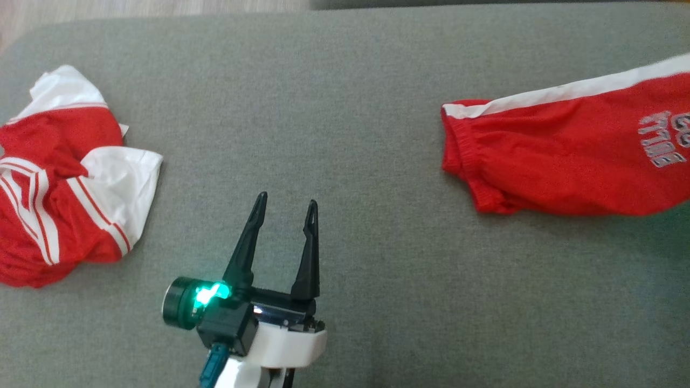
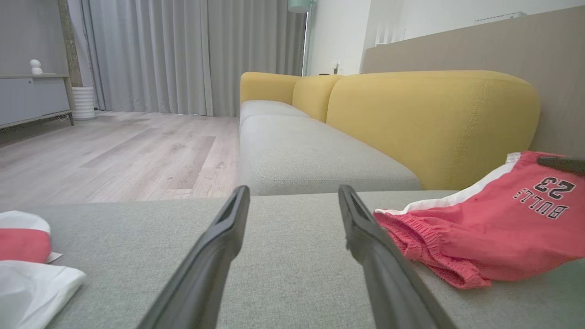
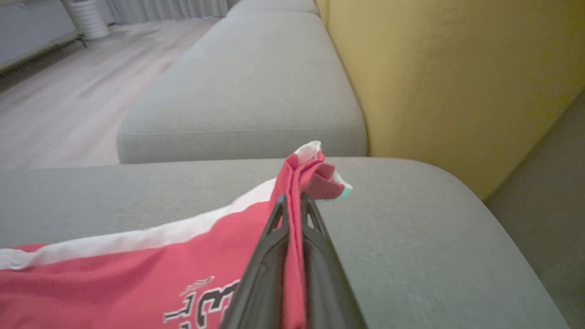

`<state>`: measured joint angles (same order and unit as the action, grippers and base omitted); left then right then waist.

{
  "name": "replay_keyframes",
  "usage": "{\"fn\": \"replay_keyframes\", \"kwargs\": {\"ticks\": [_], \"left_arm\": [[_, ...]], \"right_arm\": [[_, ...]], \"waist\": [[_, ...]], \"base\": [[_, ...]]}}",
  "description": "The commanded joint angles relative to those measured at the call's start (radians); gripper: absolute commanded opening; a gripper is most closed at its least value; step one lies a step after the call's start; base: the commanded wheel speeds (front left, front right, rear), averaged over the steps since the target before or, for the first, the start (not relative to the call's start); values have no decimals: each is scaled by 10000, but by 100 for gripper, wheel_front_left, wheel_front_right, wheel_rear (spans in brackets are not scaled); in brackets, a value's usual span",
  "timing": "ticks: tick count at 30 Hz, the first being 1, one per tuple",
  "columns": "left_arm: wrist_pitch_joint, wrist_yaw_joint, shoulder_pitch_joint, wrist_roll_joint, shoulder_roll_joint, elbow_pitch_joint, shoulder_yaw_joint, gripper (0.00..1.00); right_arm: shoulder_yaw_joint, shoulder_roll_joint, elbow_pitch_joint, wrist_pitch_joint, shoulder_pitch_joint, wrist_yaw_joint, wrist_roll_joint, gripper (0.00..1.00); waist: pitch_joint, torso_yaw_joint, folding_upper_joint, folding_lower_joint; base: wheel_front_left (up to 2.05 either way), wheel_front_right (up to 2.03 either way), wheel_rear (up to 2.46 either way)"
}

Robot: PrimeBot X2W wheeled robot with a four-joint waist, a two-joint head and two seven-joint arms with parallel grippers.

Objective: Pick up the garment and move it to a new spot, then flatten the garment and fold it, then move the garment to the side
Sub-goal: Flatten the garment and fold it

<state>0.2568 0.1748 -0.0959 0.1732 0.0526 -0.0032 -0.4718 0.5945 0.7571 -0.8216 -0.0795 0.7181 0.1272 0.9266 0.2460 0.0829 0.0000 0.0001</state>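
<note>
Head view is showing us the biggest thing first: a grey upholstered seat (image 1: 377, 81) that is spreading across nearly the whole picture and carrying both pieces of clothing. Beyond it, in the left wrist view, a yellow sofa backrest (image 2: 429, 119) is standing over a further grey cushion, with a pale wooden floor (image 2: 114, 155) stretching off beside it toward grey curtains (image 2: 183, 55). We are finding the red shorts (image 1: 560, 156) on the right part of the seat. Their gathered waistband is pointing toward the middle, a white stripe is running along the far side, and the print "BULLS 23" is showing on the red cloth. Their right end is running out past the picture's edge. A crumpled red-and-white jersey (image 1: 59, 183) is lying well apart from them at the seat's left edge. Between the two garments our left pincer (image 1: 287, 202) is hanging over bare grey fabric with its two dark fingers standing apart and holding nothing, a green light glowing on its base. In the right wrist view our right pincer (image 3: 293, 201) is clamping its fingers together on an edge of the shorts, and a small bunch of red and white cloth is sticking up beyond the fingertips.
</note>
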Motion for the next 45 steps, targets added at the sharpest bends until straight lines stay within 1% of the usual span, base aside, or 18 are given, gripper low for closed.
{"fn": "replay_keyframes", "kwargs": {"ticks": [1, 5, 6, 12, 17, 18, 19, 20, 22, 25, 28, 29, 30, 31, 32, 34, 39, 45], "left_arm": [[49, -52, -106, -134, -21, -222, 299, 100], [49, -90, -46, -86, -21, -68, 257, 100], [49, -90, -46, -86, -21, -68, 257, 100], [49, -126, 77, -5, -22, 30, 200, 100], [49, -142, 131, 94, -23, 81, 138, 100], [49, -146, 131, 115, -23, 88, 117, 100], [49, -149, 126, 134, -23, 97, 94, 100], [49, -149, 121, 155, -23, 109, 73, 100], [49, -140, 125, 206, -23, 155, 46, 100], [49, -69, 199, 287, -23, 196, 98, 100], [49, 21, 387, 432, -23, 176, 244, 100], [49, 53, 471, 468, -23, 182, 314, 100], [49, 167, 800, 521, 13, 229, 567, 100], [49, 167, 800, 521, 13, 229, 567, 100], [49, 243, 1085, 521, 75, 268, 749, 100], [49, 252, 1381, 537, 149, 261, 921, 100], [49, 275, 2024, 446, 280, -31, 1469, 100], [49, 188, 2812, 225, 313, -161, 2000, 100]], "right_arm": [[11, 1, 505, -179, 144, 35, -260, 0], [-31, -714, 1247, -264, 191, 35, -597, 0], [-31, -714, 1247, -264, 191, 35, -597, 0], [-11, -1888, 2474, 60, -234, 35, -862, 0], [4, -3065, 2817, 391, -788, 35, -1095, 0], [-4, -3333, 2808, 423, -922, 35, -1128, 22], [-31, -3585, 2774, 423, -1049, 35, -1186, 73], [-56, -3835, 2763, 395, -1175, 35, -1240, 100], [-170, -4282, 2825, 284, -1453, 35, -1217, 100], [-431, -4574, 3084, -51, -1864, 35, -1256, 100], [-725, -4521, 3542, -508, -2366, 35, -1361, 100], [-814, -4417, 3703, -706, -2557, 35, -1479, 100], [-1175, -4180, 4153, -1296, -3299, 35, -1685, 100], [-1175, -4180, 4153, -1296, -3299, 35, -1685, 100], [-1491, -4074, 4451, -1590, -3884, 35, -1852, 100], [-1737, -3910, 4668, -1740, -4465, 35, -2477, 100], [-2802, -4312, 5417, -1816, -5870, 35, -3859, 100], [-3613, -4867, 6347, -1820, -7386, 35, -5342, 100]], "waist": [[-244, -93, 0, -1], [-578, -57, 0, -1], [-578, -57, 0, -1], [-875, 232, 0, -1], [-959, 502, 0, -1], [-965, 542, 0, -1], [-974, 583, 0, -1], [-992, 617, 0, -1], [-1067, 670, 0, -1], [-1268, 663, 0, -1], [-1578, 566, 0, -1], [-1716, 516, 0, -1], [-2155, 361, 0, -1], [-2155, 361, 0, -1], [-2458, 283, 0, -1], [-2656, 217, 0, -1], [-3010, 12, 0, -1], [-3331, -121, 0, -1]], "base": [[0, 0, 0], [0, 0, 0], [0, 0, 0], [0, 0, 0], [0, 0, 0], [0, 0, 0], [0, 0, 0], [0, 0, 0], [0, 0, 0], [0, 0, 0], [0, 0, 0], [0, 0, 0], [0, 0, 0], [0, 0, 0], [0, 0, 0], [0, 0, 0], [0, 0, 0], [0, 0, 0]]}}
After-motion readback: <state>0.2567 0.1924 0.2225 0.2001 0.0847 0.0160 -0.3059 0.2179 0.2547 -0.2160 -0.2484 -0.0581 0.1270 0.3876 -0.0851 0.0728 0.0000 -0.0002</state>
